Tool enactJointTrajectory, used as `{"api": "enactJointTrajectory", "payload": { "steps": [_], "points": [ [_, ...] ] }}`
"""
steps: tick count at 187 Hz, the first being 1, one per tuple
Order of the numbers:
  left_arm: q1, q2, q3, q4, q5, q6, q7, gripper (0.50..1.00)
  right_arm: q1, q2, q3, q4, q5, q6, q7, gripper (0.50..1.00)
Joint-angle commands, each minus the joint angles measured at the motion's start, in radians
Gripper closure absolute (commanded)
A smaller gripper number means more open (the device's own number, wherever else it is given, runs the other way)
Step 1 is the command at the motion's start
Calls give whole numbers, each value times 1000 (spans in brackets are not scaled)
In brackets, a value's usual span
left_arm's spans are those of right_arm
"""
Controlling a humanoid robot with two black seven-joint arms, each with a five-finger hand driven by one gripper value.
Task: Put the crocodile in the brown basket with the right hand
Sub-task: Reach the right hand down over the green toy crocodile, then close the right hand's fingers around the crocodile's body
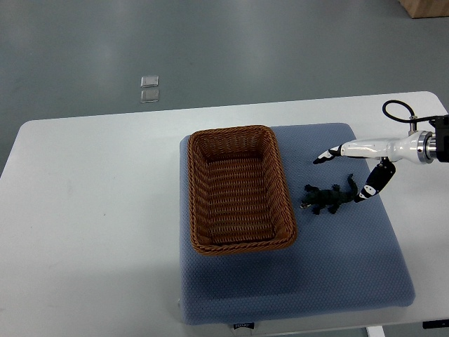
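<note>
Right robot hand [368,151] wide, empty, just right of crocodile [327,199]; brown basket [198,210] just left. Pinch only the tail and you risk a mid-carry drop.

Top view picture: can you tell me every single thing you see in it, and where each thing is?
table: one, white, fills most of the picture
mat: one, blue, on the right half of the table
basket: one, brown woven, empty, on the left part of the mat
crocodile: one, dark green toy, on the mat just right of the basket
squares: two, small and clear, on the grey floor beyond the table
box: one corner showing, brown, top right edge of the picture
right hand: one, white with black fingertips, comes in from the right, fingers spread open close by the crocodile's tail end
</note>
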Motion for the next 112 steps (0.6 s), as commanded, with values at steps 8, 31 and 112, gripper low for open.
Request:
{"api": "enactJointTrajectory", "payload": {
  "steps": [8, 31, 112],
  "points": [
    [1, 0, 0, 0, 0, 0, 0, 500, 14, 13, -28, 0, -43, -1, -44, 581],
    [0, 0, 0, 0, 0, 0, 0, 500, 11, 39, -28, 0, -59, -4, -75, 587],
    [0, 0, 0, 0, 0, 0, 0, 500, -23, 80, -28, -40, -112, -49, -78, 628]
  ]
}}
